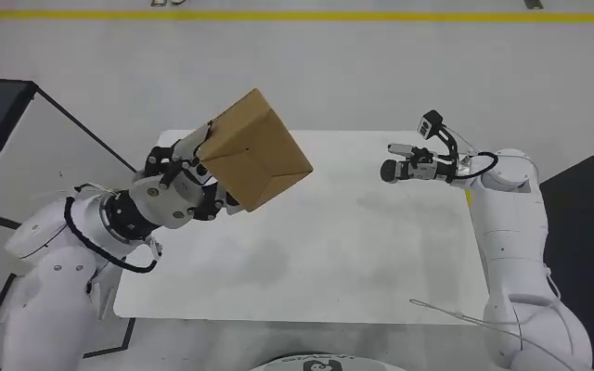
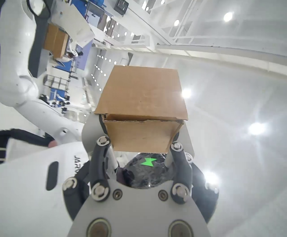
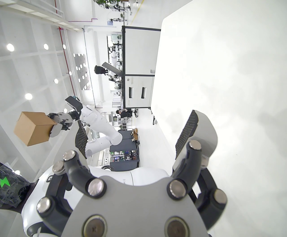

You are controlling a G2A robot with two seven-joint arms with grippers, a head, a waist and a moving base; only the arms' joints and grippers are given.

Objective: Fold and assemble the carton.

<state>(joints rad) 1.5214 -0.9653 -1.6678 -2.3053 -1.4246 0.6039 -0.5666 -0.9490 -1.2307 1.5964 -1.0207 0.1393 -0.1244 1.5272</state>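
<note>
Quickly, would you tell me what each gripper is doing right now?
Left gripper: shut on the carton.
Right gripper: open, holding nothing.

Large robotics lab or test hall, industrial in scale. High white ceiling of girders with rows of round lamps; pale floor marked with a yellow line; plain white bench; black-framed cabinet nearby; farther back, crowded work stations and blue partitions, open-plan, all under one roof.
</note>
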